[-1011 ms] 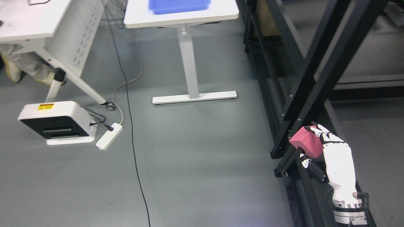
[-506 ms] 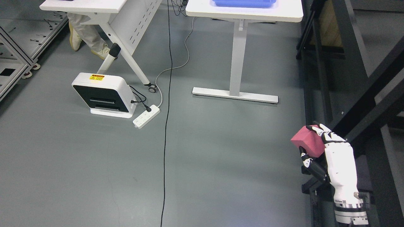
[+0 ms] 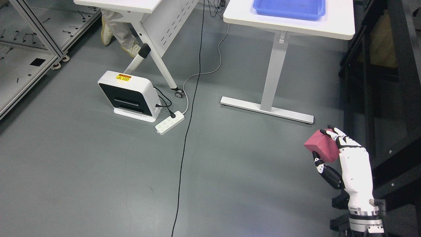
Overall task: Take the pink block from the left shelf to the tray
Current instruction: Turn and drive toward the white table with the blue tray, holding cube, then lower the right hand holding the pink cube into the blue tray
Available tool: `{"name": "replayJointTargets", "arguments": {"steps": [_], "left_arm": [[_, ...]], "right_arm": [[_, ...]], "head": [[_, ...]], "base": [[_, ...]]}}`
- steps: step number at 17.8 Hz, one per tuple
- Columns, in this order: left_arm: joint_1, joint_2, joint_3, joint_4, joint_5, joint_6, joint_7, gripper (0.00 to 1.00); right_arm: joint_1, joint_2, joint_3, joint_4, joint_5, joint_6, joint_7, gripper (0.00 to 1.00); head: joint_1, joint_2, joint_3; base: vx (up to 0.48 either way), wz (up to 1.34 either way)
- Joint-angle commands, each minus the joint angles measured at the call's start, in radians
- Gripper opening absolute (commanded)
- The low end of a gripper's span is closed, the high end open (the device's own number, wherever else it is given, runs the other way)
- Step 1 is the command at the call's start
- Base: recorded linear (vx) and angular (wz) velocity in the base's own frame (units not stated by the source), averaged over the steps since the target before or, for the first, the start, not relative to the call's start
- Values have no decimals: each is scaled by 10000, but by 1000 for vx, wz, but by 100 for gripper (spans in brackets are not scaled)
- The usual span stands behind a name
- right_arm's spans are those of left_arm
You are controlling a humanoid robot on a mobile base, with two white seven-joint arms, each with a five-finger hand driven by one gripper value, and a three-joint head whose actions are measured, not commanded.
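Head view: the right hand (image 3: 345, 161) rises from the lower right, fingers (image 3: 337, 138) and thumb pinching the pink block (image 3: 321, 148) — held in the air above the grey floor (image 3: 98, 171), well apart from the blue tray (image 3: 289, 8) on the white table (image 3: 338, 28) at top right

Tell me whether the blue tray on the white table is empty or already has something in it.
Empty, as far as shows: the blue tray has bare blue floor, though its far edge is cut off. The pink block is in the right hand.
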Motion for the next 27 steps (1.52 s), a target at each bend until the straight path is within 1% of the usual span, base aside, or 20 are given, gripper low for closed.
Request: {"name": "replayJointTargets", "arguments": {"steps": [1,12,27], "left_arm": [[-15,175,0,-175,77,-1,-2,100],[1,175,0,-175,77,-1,-2,100],[1,175,0,-175,77,-1,-2,100]], "right_arm": [[-1,53,0,-9,0,22,44,3],[45,84,31,-10,-15,22,59,3],[91,192,123,-25,-46,7,90,3]], "head": [[0,0,0],[0,0,0],[0,0,0]], "base": [[235,256],[329,-124],[343,161]]}}
